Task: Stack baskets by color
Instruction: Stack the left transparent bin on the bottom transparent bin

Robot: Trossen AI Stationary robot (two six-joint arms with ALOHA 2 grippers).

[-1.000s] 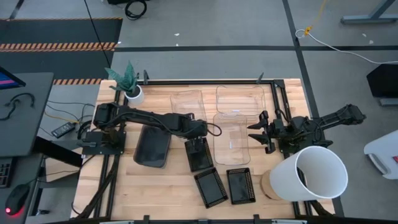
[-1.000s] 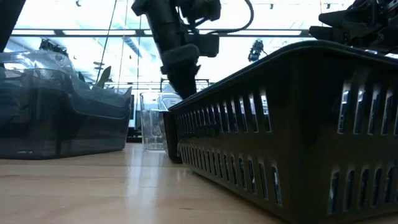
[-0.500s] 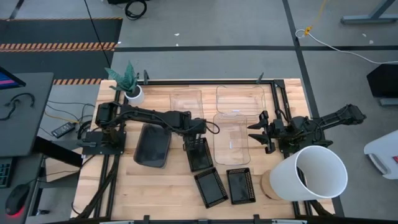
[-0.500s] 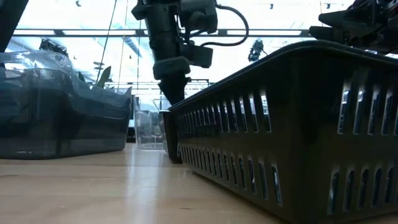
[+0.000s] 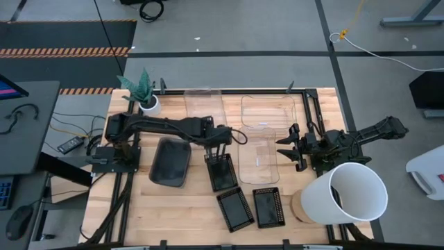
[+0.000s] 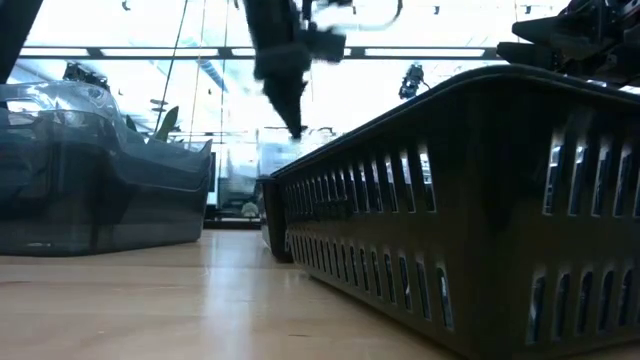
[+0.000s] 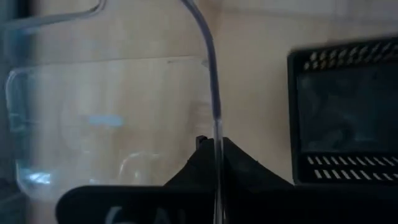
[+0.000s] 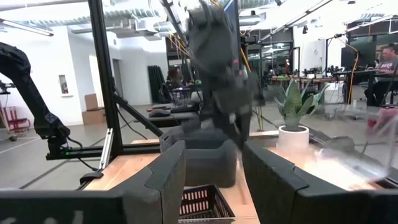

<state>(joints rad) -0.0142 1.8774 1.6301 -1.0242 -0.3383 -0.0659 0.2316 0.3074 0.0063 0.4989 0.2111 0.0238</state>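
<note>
- a wooden table (image 5: 139, 205) in a dark frame carries everything.
- a smoky grey basket (image 5: 171, 161) lies left of centre.
- three black perforated trays (image 5: 222, 172) (image 5: 234, 209) (image 5: 268, 206) lie toward the near edge.
- two clear baskets (image 5: 267, 111) (image 5: 258, 156) lie right of centre.
- a potted plant (image 5: 146, 97) stands at the far left corner.
- a white bucket (image 5: 343, 194) lies tipped at the right.

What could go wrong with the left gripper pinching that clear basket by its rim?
1. The left gripper is shut on one thin edge of the clear basket, so the basket may tilt or slip out as it is carried.
2. The black tray lies just next to that gripper, and a swinging basket could knock it askew.
3. The right gripper waits open beside the other clear baskets, so a wide swing might hit it.
</note>
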